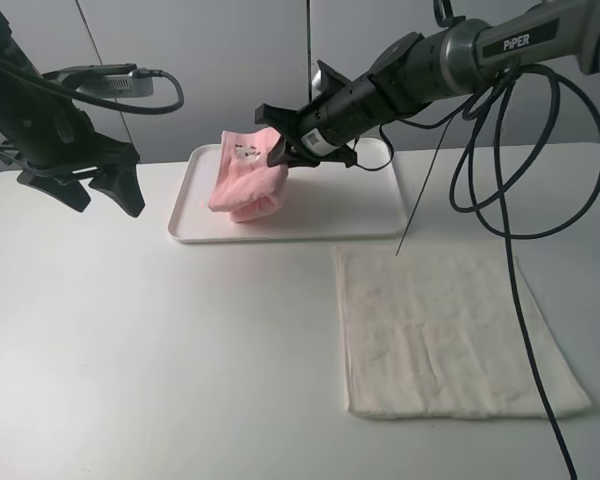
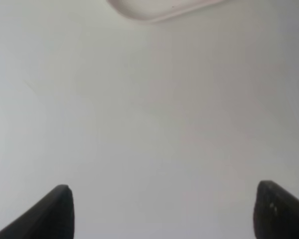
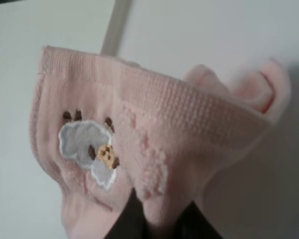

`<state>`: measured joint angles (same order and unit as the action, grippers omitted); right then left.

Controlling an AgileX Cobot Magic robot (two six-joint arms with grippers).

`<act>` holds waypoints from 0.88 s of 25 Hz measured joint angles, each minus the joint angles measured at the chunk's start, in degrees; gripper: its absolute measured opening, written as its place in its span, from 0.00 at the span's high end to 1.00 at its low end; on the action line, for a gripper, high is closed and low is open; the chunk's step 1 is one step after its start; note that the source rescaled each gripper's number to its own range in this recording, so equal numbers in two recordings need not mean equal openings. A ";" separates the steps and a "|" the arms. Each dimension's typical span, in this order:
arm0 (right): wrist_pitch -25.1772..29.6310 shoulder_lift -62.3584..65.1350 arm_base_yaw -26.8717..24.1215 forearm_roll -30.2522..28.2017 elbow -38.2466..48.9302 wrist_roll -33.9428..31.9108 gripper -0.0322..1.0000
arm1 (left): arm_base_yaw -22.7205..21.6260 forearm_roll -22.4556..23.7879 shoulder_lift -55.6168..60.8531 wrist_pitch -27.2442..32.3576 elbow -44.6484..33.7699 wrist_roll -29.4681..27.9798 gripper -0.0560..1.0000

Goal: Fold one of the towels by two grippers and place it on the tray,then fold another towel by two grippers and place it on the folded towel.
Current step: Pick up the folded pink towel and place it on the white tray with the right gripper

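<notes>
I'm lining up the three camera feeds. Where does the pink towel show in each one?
Exterior high: the pink towel hangs bunched over the tray, pinched by the right gripper.
Left wrist: not in it; only a tray corner beyond the open left gripper.
Right wrist: it fills most of the picture.
Shared landmarks: the tray (exterior, left wrist); the towel's embroidered patch (exterior, right wrist).

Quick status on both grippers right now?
Left gripper: open, holding nothing.
Right gripper: shut on the pink towel, over the tray.
</notes>
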<state>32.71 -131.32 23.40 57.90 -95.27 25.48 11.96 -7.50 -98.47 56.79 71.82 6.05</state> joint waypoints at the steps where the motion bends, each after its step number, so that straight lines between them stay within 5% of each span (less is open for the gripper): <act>1: -0.46 0.00 -0.85 -0.64 0.00 0.28 0.92 | 0.00 0.00 0.00 0.00 0.00 0.00 0.06; 12: -4.78 -0.44 -3.86 -3.43 -0.15 0.63 0.92 | 0.00 0.00 0.00 -0.11 0.00 0.22 0.06; 22: -5.59 -5.56 -3.86 2.41 -3.07 0.63 0.92 | 0.00 -0.12 0.00 -0.11 0.00 0.32 0.06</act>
<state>27.12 -136.88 19.55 60.30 -98.34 26.12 11.96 -7.63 -98.47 56.67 71.82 6.37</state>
